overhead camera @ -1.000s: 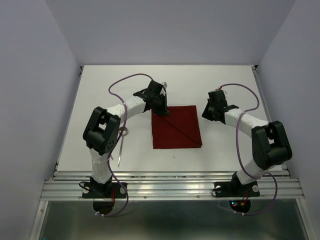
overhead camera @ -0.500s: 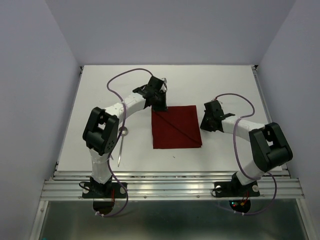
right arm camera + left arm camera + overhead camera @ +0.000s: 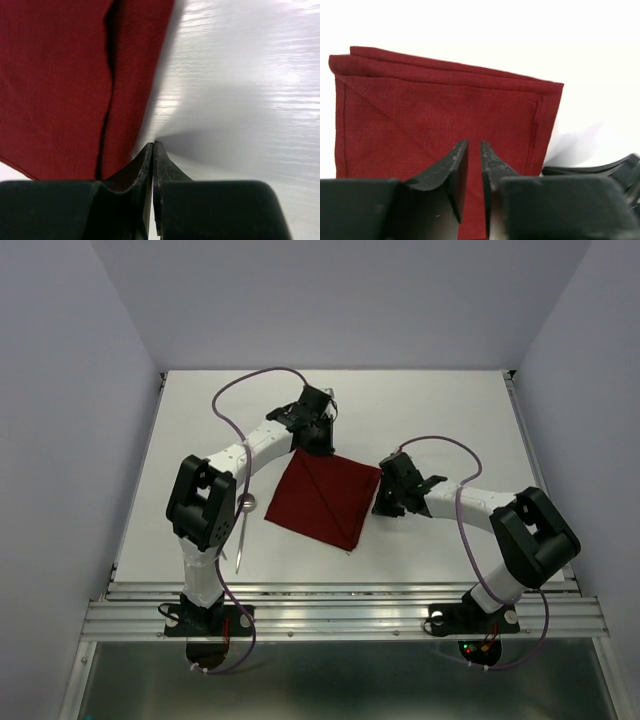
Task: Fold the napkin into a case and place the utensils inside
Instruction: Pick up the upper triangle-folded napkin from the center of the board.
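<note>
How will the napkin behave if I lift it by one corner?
Likely floppy: the napkin is thin woven cloth lying in stacked layers, so it should droop and probably unfold. It looks light, so a sideways push would likely slide or rumple it. The raised fold in the right wrist view suggests the layers shift easily.

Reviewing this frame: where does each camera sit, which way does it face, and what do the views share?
Top external: above and behind the bases, looking down on the table; both arms, left gripper, right gripper, napkin and utensils show.
Left wrist: on the left arm, looking past its own fingers across the napkin.
Right wrist: low over the table, its closed fingers beside the napkin's edge.
Shared: the napkin appears in all three.
</note>
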Controlling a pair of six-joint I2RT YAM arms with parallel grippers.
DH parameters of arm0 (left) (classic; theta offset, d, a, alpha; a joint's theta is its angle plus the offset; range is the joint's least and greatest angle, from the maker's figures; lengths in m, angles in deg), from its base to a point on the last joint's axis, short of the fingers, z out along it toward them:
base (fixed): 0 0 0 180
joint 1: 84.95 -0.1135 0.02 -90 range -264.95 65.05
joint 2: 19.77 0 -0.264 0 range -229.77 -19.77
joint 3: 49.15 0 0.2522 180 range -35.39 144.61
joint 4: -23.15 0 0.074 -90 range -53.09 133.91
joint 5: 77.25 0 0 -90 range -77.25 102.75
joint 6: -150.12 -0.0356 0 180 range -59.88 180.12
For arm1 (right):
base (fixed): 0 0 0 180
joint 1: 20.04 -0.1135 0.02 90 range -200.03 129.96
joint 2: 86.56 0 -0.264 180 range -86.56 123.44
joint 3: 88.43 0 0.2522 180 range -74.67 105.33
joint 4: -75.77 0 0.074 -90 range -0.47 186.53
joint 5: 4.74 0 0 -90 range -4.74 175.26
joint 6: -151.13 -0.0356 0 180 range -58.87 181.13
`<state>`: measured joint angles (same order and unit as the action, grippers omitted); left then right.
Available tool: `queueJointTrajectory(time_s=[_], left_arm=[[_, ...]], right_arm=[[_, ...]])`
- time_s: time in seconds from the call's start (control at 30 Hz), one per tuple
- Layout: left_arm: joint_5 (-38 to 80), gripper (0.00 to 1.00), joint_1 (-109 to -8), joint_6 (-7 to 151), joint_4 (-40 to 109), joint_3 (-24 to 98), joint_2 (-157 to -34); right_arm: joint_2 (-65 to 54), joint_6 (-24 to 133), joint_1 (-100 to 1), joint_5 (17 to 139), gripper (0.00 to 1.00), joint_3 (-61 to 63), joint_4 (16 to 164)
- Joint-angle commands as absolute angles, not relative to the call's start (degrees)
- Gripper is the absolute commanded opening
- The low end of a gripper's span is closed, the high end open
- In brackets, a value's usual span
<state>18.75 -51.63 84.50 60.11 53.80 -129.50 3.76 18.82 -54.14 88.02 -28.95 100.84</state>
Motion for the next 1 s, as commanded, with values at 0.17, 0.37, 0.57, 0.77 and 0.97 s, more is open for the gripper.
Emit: queueJointTrajectory(time_s=[0.17, 0.37, 0.57, 0.77, 0.97], left_arm=[[8.0, 0.41, -44.3, 81.9, 63.5, 50.1, -123.6], [-0.2, 0.52, -35.7, 82.8, 65.1, 47.4, -122.2], [-4.6, 0.52, -26.6, 84.0, 67.1, 46.2, -123.7], [-6.6, 0.52, -20.1, 85.3, 68.3, 46.0, -127.4], [-10.4, 0.5, -16.8, 88.1, 70.4, 46.1, -130.2]], right_arm=[[-3.1, 22.9, -38.9, 90.7, 0.13, -33.0, 102.0], [-4.7, 24.7, -32.4, 89.3, 0.2, -33.8, 102.0], [-4.4, 25.7, -29.6, 88.5, 0.24, -33.4, 101.9], [-4.2, 26.7, -29.1, 88.2, 0.26, -33.3, 101.9], [-4.3, 27.1, -29.1, 87.8, 0.27, -33.4, 101.9]])
